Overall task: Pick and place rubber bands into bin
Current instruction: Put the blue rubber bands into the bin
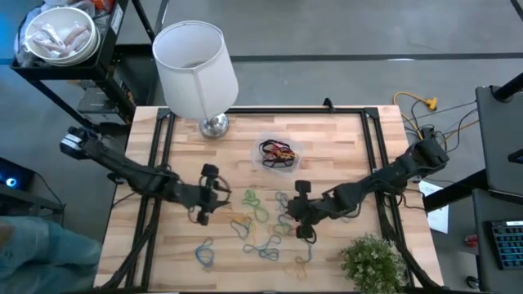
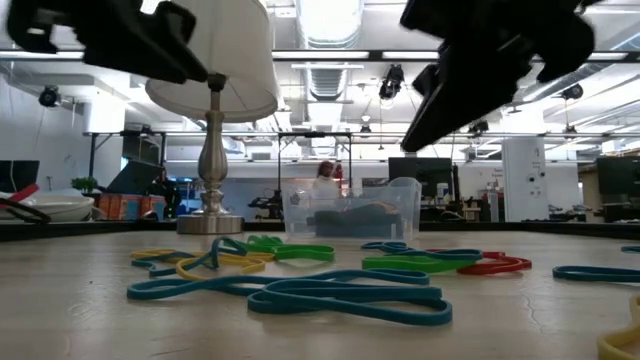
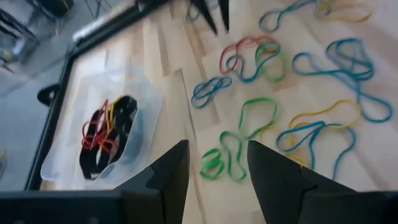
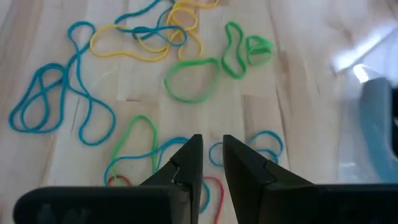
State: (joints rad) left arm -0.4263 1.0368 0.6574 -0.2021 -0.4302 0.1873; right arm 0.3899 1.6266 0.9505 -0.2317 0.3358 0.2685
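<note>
Wooden desk (image 1: 343, 139), light butcher-block planks w/ black frame rails along edges. White lampshade (image 1: 194, 69) on chrome lamp base (image 1: 214, 126) at desk's far edge, left of centre. Small green potted plant (image 1: 372, 263) at near right corner. Off-desk, top left: white bowl (image 1: 59, 37) w/ pale contents on black cart. Yellow cable (image 1: 421, 104) on grey floor beyond right side. Low view: workshop room behind, ceiling lights, monitors, person (image 2: 325, 178) far back.

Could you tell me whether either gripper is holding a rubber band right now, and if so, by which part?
Nothing is held. The left gripper and right gripper both hover with bare fingers above the loose rubber bands.
</note>
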